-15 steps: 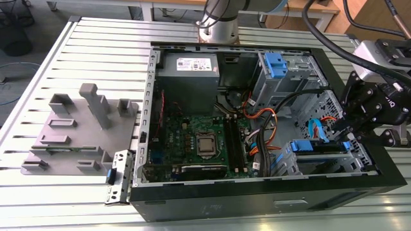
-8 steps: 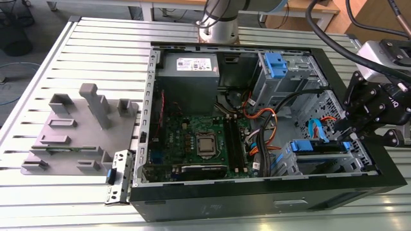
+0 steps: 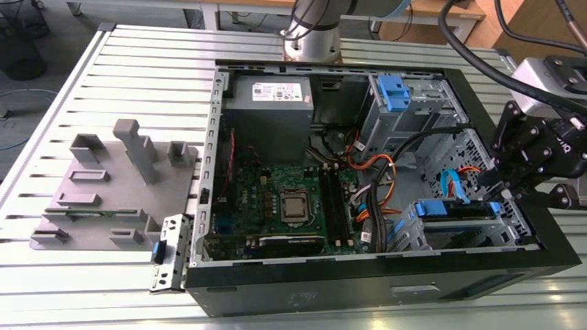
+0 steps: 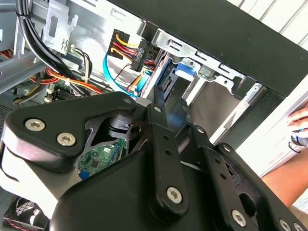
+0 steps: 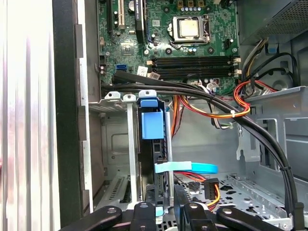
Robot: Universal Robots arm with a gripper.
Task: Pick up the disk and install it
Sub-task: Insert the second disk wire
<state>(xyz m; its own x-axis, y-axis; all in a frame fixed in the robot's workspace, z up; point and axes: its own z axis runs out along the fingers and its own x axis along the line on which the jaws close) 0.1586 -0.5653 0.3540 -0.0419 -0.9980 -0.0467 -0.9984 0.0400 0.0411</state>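
The disk (image 3: 454, 211), silver with a blue carrier frame, sits in the lower drive cage (image 3: 427, 237) of the open computer case, at the exterior view's right. In the first wrist view the disk (image 5: 161, 163) stands edge-on between the cage rails, with its blue tab at the far end. My gripper (image 3: 500, 196) hangs over the cage's outer end. Its black fingers (image 5: 144, 211) flank the near end of the disk. In the second wrist view my gripper (image 4: 175, 115) straddles the disk (image 4: 168, 86).
The black case wall (image 3: 367, 282) runs close beside the cage. A blue flat cable (image 5: 192, 167) and thick black cables (image 5: 250, 125) cross next to the disk. A grey fixture (image 3: 101, 199) lies at the exterior view's left. A person's hand (image 4: 298, 125) rests outside the case.
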